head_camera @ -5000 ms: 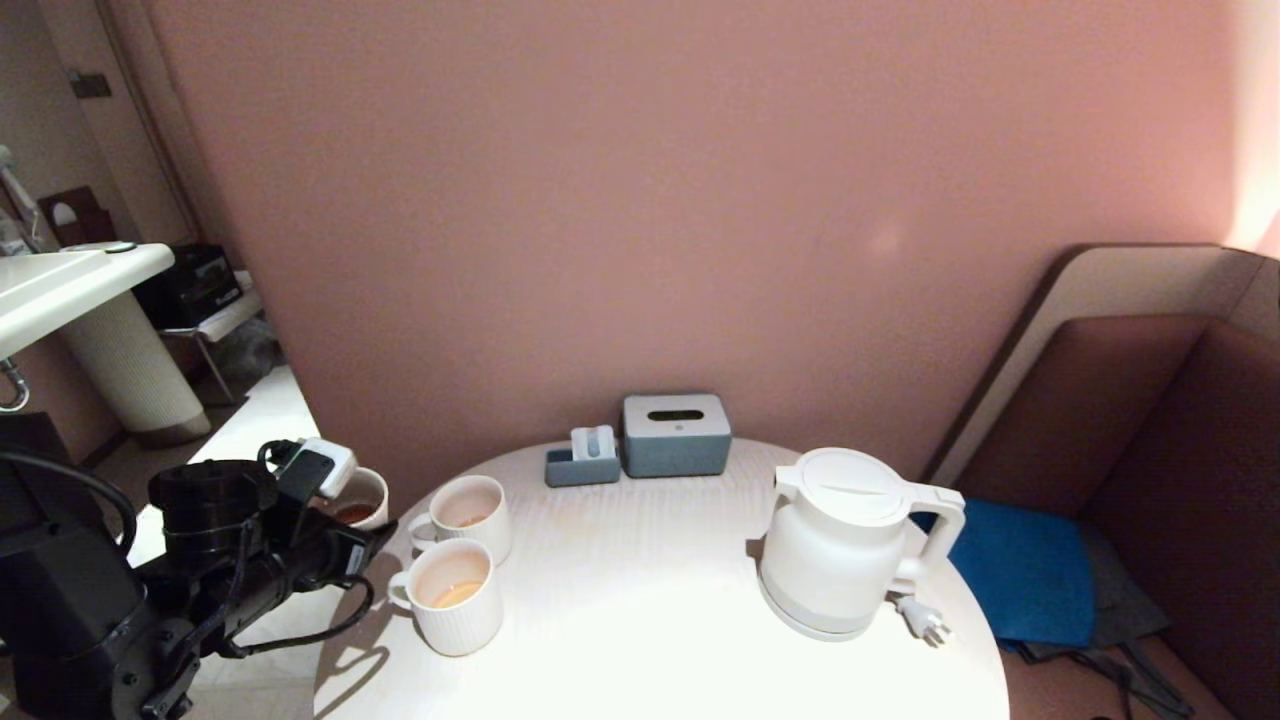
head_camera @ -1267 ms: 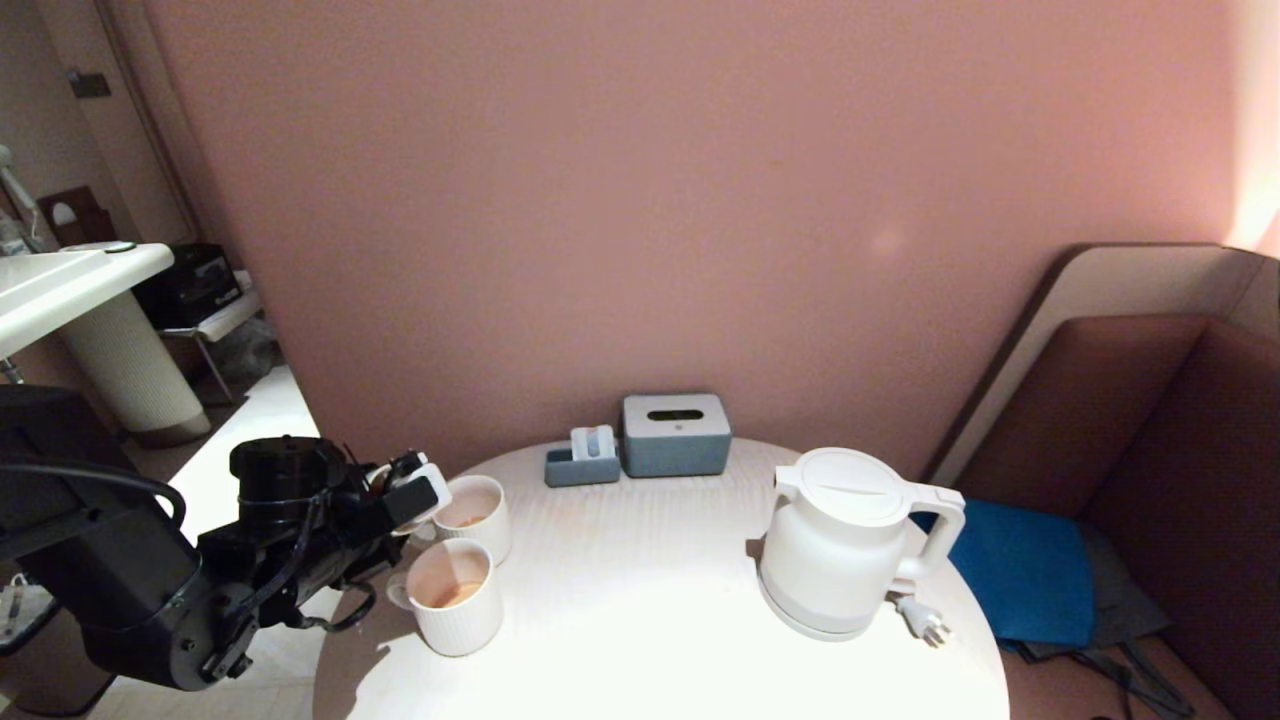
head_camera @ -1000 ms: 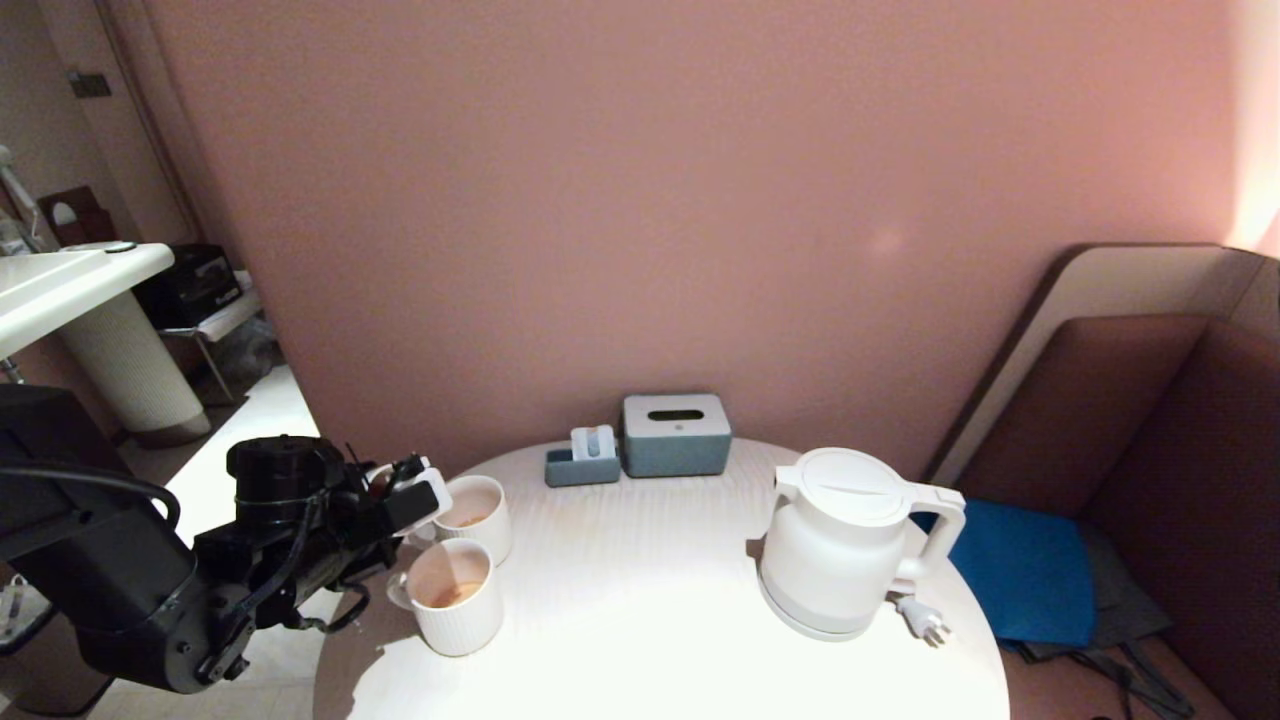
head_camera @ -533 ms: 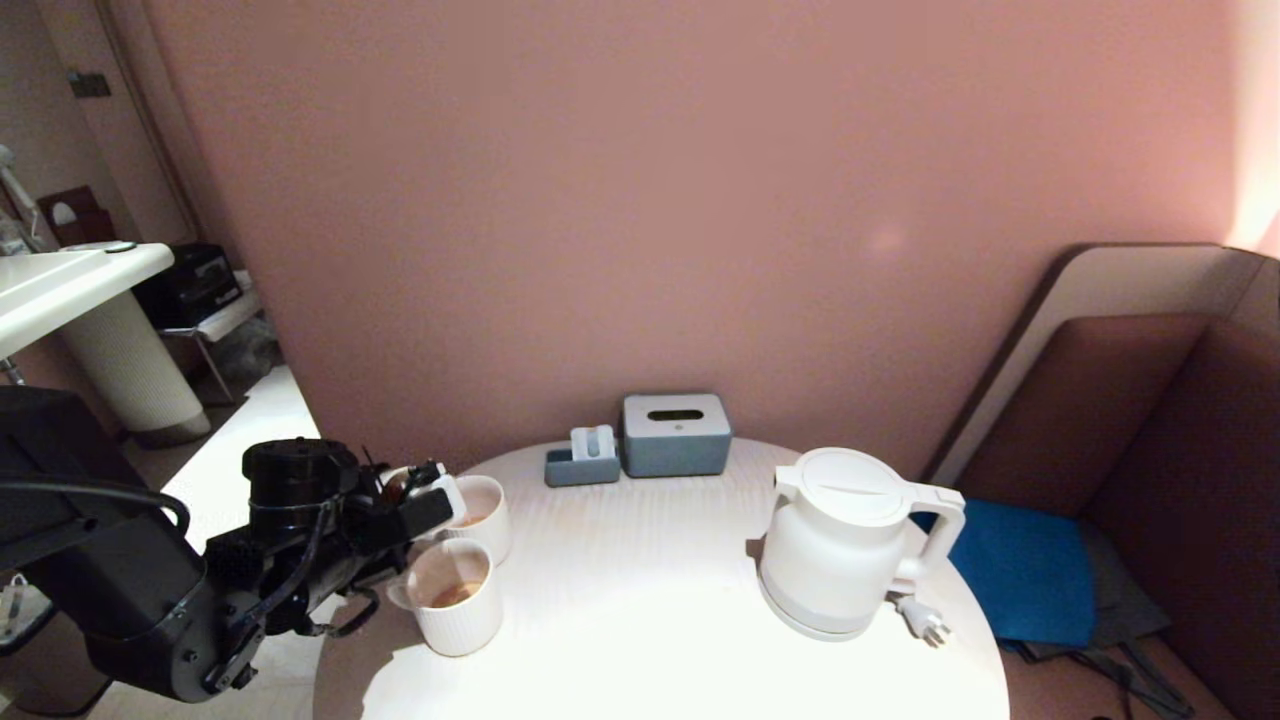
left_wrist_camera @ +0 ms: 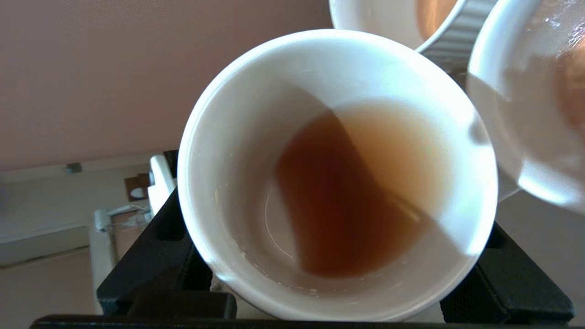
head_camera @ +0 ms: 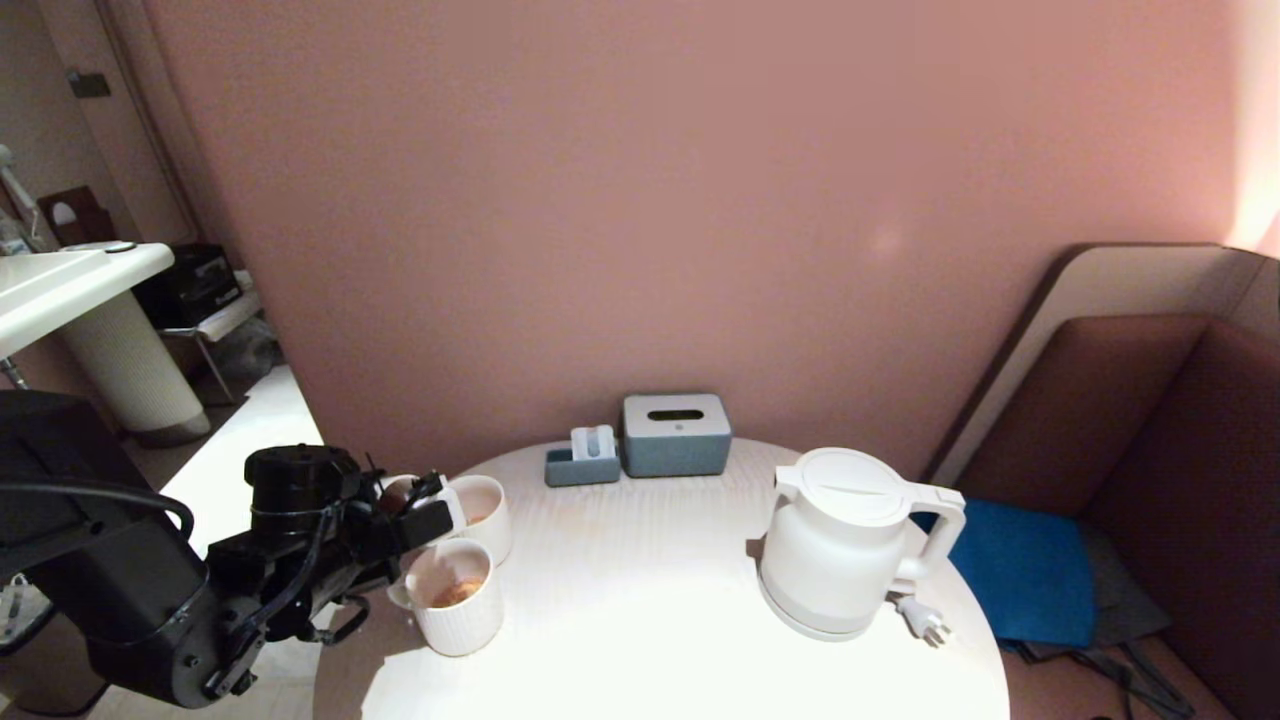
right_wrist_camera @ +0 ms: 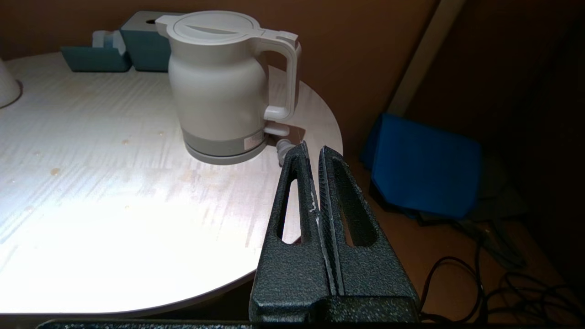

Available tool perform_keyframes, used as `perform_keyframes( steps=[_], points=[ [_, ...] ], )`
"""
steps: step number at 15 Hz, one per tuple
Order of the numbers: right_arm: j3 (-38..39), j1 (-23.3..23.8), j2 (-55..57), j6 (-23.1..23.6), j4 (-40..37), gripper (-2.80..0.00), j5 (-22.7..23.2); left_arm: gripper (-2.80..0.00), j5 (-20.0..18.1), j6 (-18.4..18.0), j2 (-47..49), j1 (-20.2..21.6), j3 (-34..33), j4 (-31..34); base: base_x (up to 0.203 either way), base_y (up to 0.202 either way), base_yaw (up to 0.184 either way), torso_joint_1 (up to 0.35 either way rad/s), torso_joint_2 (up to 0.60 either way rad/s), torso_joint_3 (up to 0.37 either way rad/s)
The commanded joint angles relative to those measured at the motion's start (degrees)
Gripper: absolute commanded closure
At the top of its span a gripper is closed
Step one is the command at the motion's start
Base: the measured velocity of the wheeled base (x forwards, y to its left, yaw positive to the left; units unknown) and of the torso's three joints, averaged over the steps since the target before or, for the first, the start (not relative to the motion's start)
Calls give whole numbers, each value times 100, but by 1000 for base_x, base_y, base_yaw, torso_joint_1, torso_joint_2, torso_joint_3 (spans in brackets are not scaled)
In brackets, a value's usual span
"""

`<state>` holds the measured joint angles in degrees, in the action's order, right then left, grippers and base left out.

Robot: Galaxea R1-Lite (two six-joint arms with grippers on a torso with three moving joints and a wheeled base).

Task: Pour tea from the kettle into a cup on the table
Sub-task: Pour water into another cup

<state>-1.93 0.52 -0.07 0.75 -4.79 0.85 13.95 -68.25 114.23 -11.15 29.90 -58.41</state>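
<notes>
I'm looking at what seems a hotel room or small lounge: a pink wall (head_camera: pixel 640 200) behind a round table (head_camera: pixel 650 600), a padded brown seat (head_camera: pixel 1150 440) just right of it, a tissue box (head_camera: pixel 676 433) at its back edge (a washbasin (head_camera: pixel 70 280) stands far left).

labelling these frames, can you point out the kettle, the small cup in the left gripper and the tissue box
kettle (head_camera: pixel 835 560): head view, on its rounded white body.
cup (left_wrist_camera: pixel 228 151): left wrist view, on its inner white wall.
tissue box (head_camera: pixel 676 445): head view, on its front face.
</notes>
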Motion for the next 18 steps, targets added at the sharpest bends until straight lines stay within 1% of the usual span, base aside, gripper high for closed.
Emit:
perform_keyframes(
  steps=[1,6,9,11,14,18],
  points=[
    [-1,0,7,4,-4,0,3,0,106,-119,38,-8,24,-30,0,0,0,0,0,0],
    [-1,0,7,4,-4,0,3,0,115,-469,69,-4,116,-170,0,0,0,0,0,0],
    [-1,0,7,4,-4,0,3,0,213,-621,70,-34,191,-171,0,0,0,0,0,0],
    [-1,0,7,4,-4,0,3,0,215,-672,56,-65,207,-171,0,0,0,0,0,0],
    [-1,0,7,4,-4,0,3,0,327,-714,38,-194,209,-171,0,0,0,0,0,0],
    [-1,0,7,4,-4,0,3,0,354,-843,20,-220,279,-180,0,0,0,0,0,0]
  ],
)
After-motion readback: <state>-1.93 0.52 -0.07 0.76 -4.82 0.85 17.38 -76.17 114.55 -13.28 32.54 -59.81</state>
